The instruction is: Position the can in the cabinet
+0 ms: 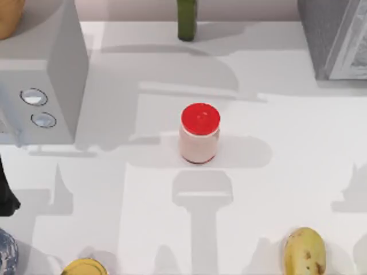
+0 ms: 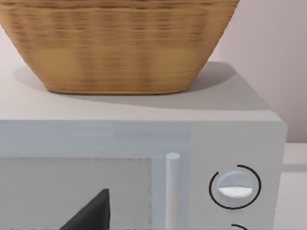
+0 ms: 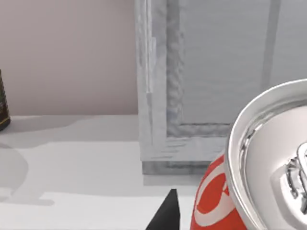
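Close, can (image 3: 268, 191) near cabinet (image 3: 201, 86) front corner, perhaps held

Top view looks down on the table (image 1: 258, 189); wrist views face boxes closely.

A dark part of the left arm (image 1: 7, 195) shows at the table's left edge. One dark fingertip (image 3: 165, 213) of the right gripper shows in its wrist view.

Can (image 3: 268, 177) before cabinet (image 3: 192, 81)
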Robot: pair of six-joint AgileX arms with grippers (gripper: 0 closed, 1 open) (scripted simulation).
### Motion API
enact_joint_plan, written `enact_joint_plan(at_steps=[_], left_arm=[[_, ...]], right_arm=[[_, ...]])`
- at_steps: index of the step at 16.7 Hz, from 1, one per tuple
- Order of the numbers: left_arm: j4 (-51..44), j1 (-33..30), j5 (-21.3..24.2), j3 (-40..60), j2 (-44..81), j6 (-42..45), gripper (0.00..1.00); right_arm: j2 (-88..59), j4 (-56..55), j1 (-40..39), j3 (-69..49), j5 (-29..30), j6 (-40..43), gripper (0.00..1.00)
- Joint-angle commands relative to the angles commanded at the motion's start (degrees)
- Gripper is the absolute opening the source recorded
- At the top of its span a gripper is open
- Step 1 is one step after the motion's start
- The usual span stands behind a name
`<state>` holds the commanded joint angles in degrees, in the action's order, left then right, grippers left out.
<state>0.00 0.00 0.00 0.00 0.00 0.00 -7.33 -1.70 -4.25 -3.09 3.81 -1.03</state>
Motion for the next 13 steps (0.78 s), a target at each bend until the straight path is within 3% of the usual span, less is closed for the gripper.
enact_joint_plan(at_steps=[4, 13], left_arm=[[0.0, 0.0, 0.0, 0.0, 0.0, 0.0, 1.0], [0.0, 0.0, 0.0, 0.0, 0.0, 0.0, 1.0]], right_arm=[[7.07, 1.64, 4.08, 2.98, -3.66, 1.01, 0.0], [4.07, 2.63, 3.6, -0.56, -3.26, 0.77, 0.0]])
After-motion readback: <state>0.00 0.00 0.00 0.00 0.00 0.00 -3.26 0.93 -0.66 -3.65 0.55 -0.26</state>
